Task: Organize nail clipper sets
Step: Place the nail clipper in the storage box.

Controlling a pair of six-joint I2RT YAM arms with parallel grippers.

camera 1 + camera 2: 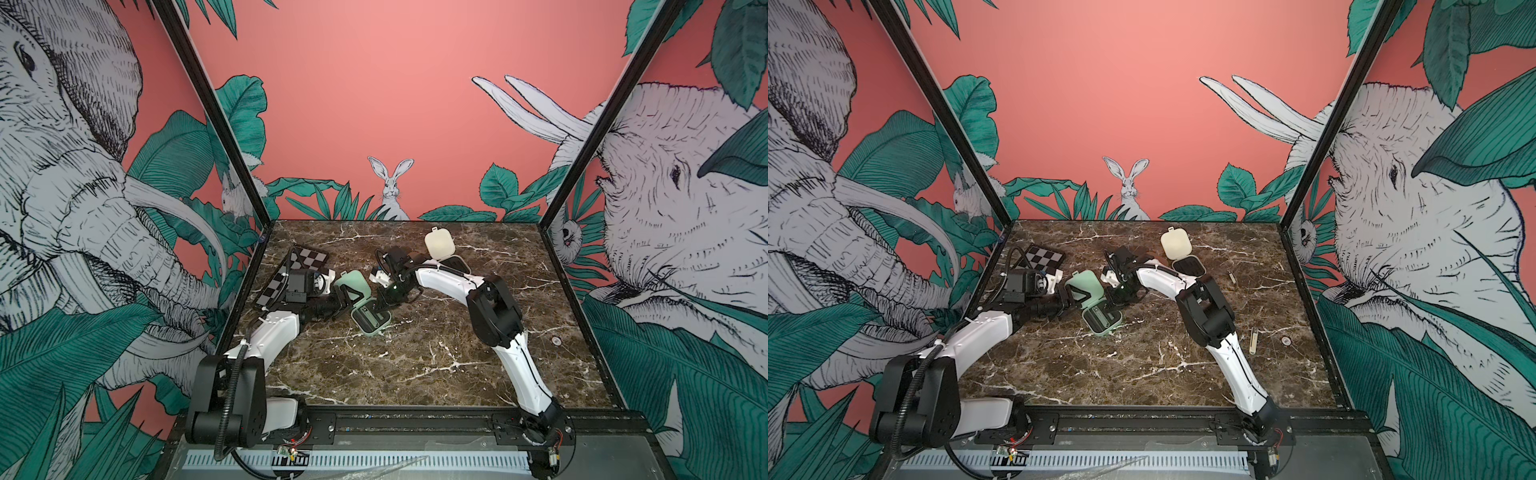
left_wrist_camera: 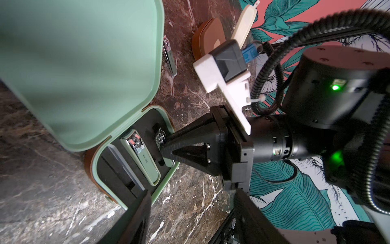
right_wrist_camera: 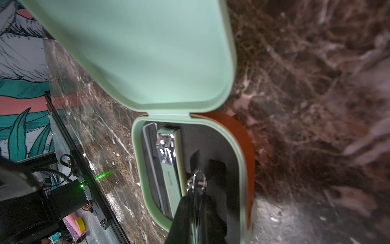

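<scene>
Mint green case (image 1: 370,321) lies open mid-way across the marble table (image 1: 415,365). The right gripper (image 3: 196,202), pinched on a small chrome clipper (image 3: 196,182), holds it at the black insert (image 2: 147,122). The left gripper (image 2: 193,192) stands wide beside the case, seemingly empty. Next: seat the clipper flat, then release.

In the right wrist view the right claw (image 3: 196,197) covers most of the small clipper (image 3: 197,179) it pinches, and the bottom edge cuts the claw off. The lid of the mint case (image 3: 147,63) runs past the top edge, blurred. In the left wrist view a camera mount (image 2: 219,69) hides half the brown case (image 2: 203,36). In a top view a slim pale tool (image 1: 1253,340) at the frame's right is too small to name.
</scene>
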